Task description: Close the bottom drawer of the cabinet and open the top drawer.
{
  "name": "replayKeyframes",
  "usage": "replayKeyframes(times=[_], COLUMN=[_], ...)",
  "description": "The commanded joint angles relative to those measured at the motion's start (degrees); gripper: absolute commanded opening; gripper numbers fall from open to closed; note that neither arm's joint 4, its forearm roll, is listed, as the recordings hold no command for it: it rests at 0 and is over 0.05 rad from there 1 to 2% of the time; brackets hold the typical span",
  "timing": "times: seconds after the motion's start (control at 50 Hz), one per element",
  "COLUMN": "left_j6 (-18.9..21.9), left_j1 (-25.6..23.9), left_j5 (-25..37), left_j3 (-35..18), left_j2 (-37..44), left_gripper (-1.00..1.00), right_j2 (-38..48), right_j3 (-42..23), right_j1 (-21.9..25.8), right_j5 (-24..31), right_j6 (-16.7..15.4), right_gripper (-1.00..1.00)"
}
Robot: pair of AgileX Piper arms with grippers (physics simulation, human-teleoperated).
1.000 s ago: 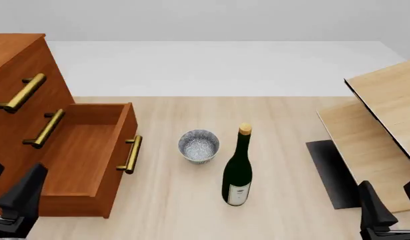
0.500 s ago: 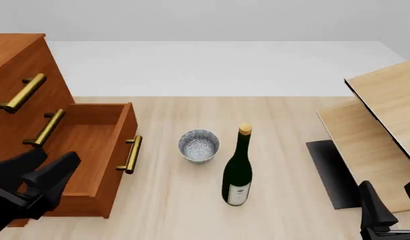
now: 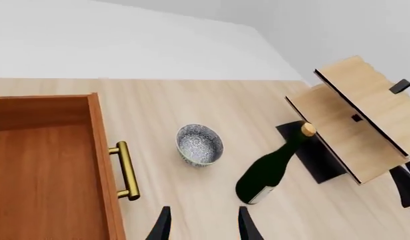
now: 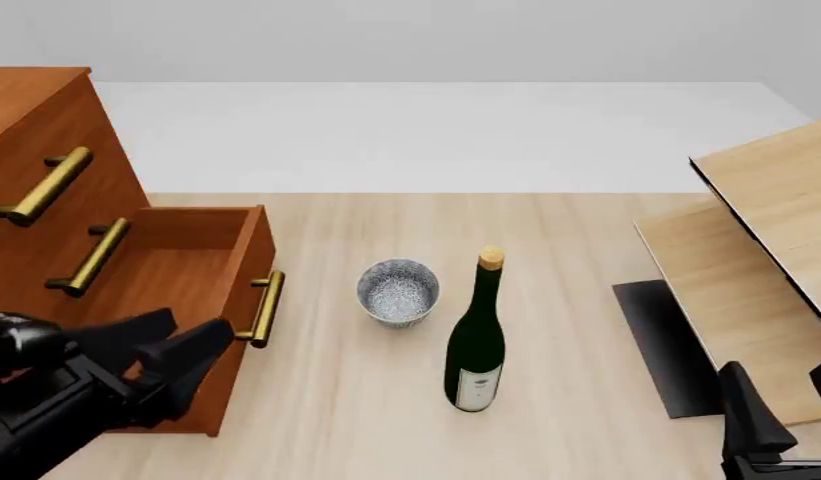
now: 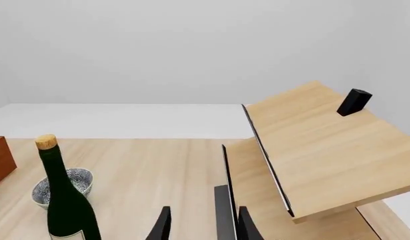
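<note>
The cabinet (image 4: 30,105) stands at the left of the table. Its top drawer (image 4: 103,150) is shut flush, brass handle (image 4: 37,187) on its front. The bottom drawer (image 4: 157,285) is pulled far out, and its handle (image 4: 261,308) faces the bowl. My left gripper (image 4: 197,322) hovers open by that drawer's near front corner, just outside the front panel, holding nothing. In the left wrist view the fingertips (image 3: 163,227) are spread beside the drawer handle (image 3: 127,170). My right gripper (image 4: 780,370) rests open at the near right edge.
A patterned bowl (image 4: 397,291) and a dark green bottle (image 4: 476,340) stand mid-table, right of the open drawer. Pale wooden boards (image 4: 770,230) and a black mat (image 4: 664,340) fill the right side. The middle drawer's handle (image 4: 90,258) sits between the other two.
My left gripper has swung forward and to the right, from the table's near left corner to beside the open bottom drawer's front. The right arm has stayed still.
</note>
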Motion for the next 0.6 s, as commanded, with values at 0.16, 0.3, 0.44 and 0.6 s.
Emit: replayKeyframes(times=[0.16,0.3,0.44,0.6], left_j6=[-2.43,-2.48,-2.17,-3.28], left_j1=[-3.71,-3.58,-2.05,-1.27], left_j5=[-7.47,-9.6,-13.06,-19.19], left_j3=[4.46,6.06,8.59,11.54], left_j2=[8.13,11.1,14.91,20.19], left_gripper=[1.0,1.0,1.0,1.0], right_j2=[0.02,0.01,0.02,0.07], right_j3=[0.01,0.02,0.0,0.0], right_j1=[0.01,0.01,-0.02,0.05], right_j5=[0.01,0.02,0.04,0.02], right_j6=[0.04,0.06,0.07,0.13], right_gripper=[1.0,1.0,1.0,1.0])
